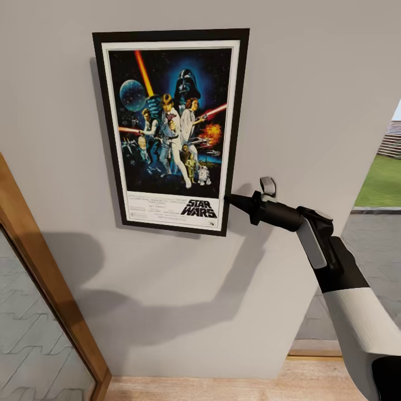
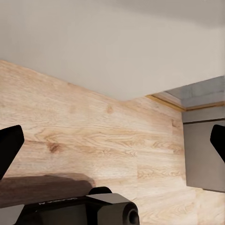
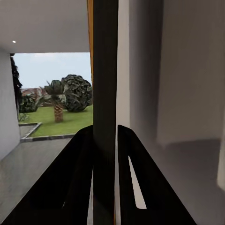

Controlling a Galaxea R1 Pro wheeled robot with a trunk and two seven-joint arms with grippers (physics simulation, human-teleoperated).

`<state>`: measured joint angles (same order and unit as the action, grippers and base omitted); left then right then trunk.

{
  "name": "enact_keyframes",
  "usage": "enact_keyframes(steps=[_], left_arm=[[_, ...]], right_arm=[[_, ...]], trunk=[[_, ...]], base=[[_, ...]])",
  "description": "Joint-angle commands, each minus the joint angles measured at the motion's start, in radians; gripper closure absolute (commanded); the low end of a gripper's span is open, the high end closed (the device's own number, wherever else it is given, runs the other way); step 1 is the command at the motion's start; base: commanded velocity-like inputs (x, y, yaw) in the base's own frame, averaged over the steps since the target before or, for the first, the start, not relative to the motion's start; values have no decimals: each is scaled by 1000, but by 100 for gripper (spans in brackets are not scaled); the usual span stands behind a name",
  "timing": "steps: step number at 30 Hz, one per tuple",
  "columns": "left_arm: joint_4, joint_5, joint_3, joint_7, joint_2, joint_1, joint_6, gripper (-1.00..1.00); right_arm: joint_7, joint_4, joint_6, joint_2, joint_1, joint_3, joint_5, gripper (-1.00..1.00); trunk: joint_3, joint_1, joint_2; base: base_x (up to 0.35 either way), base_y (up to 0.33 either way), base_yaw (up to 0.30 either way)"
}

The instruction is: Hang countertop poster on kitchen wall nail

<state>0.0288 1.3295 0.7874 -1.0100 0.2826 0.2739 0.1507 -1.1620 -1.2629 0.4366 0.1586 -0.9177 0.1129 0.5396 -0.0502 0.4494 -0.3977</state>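
The Star Wars poster (image 1: pixel 170 128) is held by my right gripper just off the grey wall (image 1: pixel 312 83), with its black frame and white border fully visible. My right gripper (image 1: pixel 229 199) reaches in from the right and meets the frame's lower right edge. In the right wrist view the black frame edge (image 3: pixel 105 70) runs straight between the two dark fingers (image 3: pixel 79 178), and my right gripper (image 3: pixel 105 129) is shut on it. A small pale hook-like fitting (image 1: pixel 268 186) is part of that gripper. My left gripper (image 2: pixel 112 140) is open above the wooden floor (image 2: pixel 93 136), holding nothing.
A wood-framed glass door (image 1: pixel 50 278) slants along the left. The wall ends on the right at an opening onto paving and grass (image 1: pixel 384 184). Light wooden floor (image 1: pixel 223 390) runs along the wall's foot. A grey panel (image 2: pixel 204 154) stands near the left gripper.
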Motion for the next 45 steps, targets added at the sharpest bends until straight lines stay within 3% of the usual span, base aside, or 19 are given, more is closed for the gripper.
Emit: enact_keyframes(steps=[1,10,11,12,13,15,16,30,45], left_arm=[[0,5,8,-1,0,1,7,-100],[2,5,10,-1,1,1,7,-100],[2,5,10,-1,1,1,7,-100],[2,5,10,-1,1,1,7,-100],[2,5,10,-1,1,1,7,-100],[2,5,10,-1,1,1,7,-100],[2,5,10,-1,1,1,7,-100],[2,5,12,-1,1,1,7,-100],[2,4,16,-1,0,1,9,-100]], right_arm=[[0,-1,10,1,-1,2,10,100],[34,50,9,1,-1,1,10,100],[-40,-109,19,1,-1,123,59,100],[-43,-106,21,-1,-1,118,52,100],[61,58,10,1,-1,1,11,100],[63,59,10,1,-1,1,11,100],[66,60,11,1,-1,1,10,-100],[109,59,28,1,-1,-4,14,-100],[105,56,24,1,-1,-1,16,-100]], trunk=[[-2,1,-2],[-2,1,-2],[-2,1,-2],[-2,1,-2],[-2,1,-2],[-2,1,-2],[-2,1,-2],[-2,1,-2],[-2,1,-2]], base=[[0,0,0],[0,0,0],[0,0,0],[0,0,0],[0,0,0],[0,0,0],[0,0,0],[-4,0,0],[-236,0,0]])
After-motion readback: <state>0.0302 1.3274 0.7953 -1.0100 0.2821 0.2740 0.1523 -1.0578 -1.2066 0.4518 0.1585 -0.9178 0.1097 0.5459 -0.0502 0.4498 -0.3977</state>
